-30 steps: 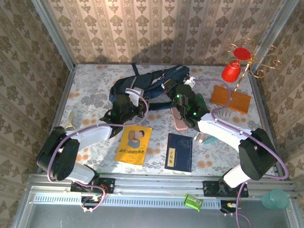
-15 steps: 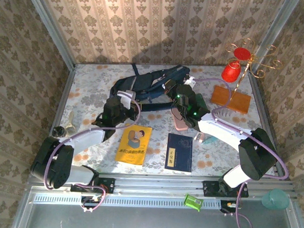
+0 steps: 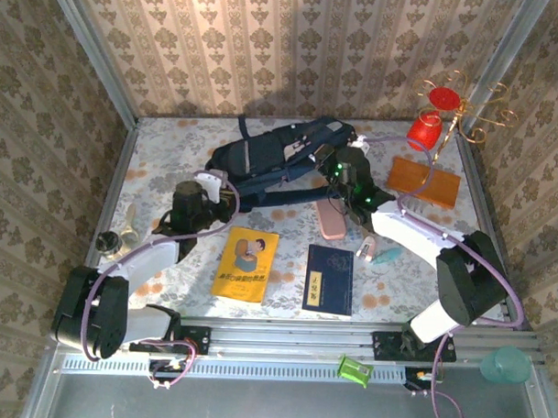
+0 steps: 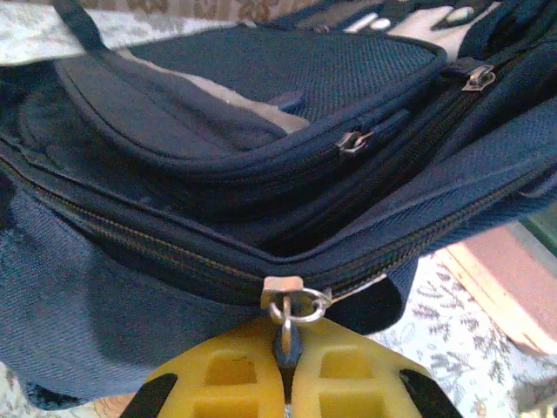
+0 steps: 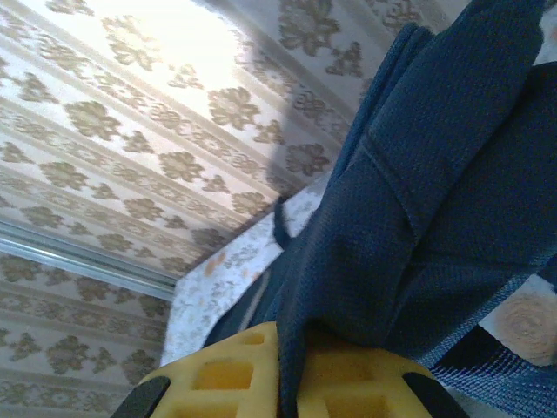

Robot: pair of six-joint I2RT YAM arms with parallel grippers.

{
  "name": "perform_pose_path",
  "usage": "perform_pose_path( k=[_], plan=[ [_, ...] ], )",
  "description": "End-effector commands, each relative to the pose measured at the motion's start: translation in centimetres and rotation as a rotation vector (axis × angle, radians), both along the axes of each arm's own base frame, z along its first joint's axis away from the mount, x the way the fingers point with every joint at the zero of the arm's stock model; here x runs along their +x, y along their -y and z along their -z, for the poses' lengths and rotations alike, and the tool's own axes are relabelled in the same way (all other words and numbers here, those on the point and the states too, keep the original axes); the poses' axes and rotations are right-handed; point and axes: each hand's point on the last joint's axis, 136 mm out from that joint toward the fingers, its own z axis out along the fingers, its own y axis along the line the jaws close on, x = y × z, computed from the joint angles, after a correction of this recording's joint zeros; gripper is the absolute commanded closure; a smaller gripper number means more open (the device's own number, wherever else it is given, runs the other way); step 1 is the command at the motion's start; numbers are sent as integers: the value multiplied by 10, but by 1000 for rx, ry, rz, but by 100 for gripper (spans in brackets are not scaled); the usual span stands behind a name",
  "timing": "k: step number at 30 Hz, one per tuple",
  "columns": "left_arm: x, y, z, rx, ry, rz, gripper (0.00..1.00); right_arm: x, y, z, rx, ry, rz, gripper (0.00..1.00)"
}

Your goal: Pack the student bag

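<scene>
student bag is held partly lifted off the table by both grippers, beyond the yellow book and toward the back wall. left gripper, at the bag's edge nearest the yellow book, has its yellow fingers clenched on the zipper pull. right gripper, up and to the right of the yellow book at the bag's right end, pinches a fold of the navy fabric.

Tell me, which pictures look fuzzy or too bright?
Left wrist: the large dark navy fabric backpack is sharp, the yellow fingers of the left gripper blurred. Right wrist: glare whitens the patterned beige wallpaper. Top external: a dark shadow falls on the back wall.
</scene>
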Motion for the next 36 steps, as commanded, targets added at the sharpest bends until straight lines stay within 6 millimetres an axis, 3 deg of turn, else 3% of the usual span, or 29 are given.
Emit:
perform_pose_path(
  k=[1, 7, 10, 13, 17, 19, 24, 29, 31, 36],
  plan=[
    [-8, -1, 6, 10, -46, -3, 100, 23, 15, 12, -51, -37, -16, 87],
    [-17, 30, 10, 32, -69, 89, 100, 62, 5, 41, -131, -143, -130, 81],
    [-16, 48, 10, 24, -80, 118, 100, 80, 1, 57, -189, -205, -192, 67],
    [-10, 59, 8, 12, -89, 109, 100, 78, 0, 67, -261, -268, -255, 49],
    [-8, 68, 5, 1, -86, 99, 100, 47, 0, 71, -245, -312, -285, 20],
    [-9, 69, 7, 3, -87, 96, 100, 28, 3, 72, -251, -324, -279, 10],
    [-9, 69, 10, 4, -90, 89, 100, -27, -11, 80, -277, -340, -306, 1],
    [-10, 69, 14, 1, -101, 84, 100, -53, -4, 84, -319, -336, -247, 0],
    [-11, 70, 14, -1, -102, 87, 100, -61, -19, 87, -249, -332, -275, 0],
    [-14, 68, 10, 1, -81, 87, 100, -68, -84, 92, -37, -330, -360, 3]
  ],
)
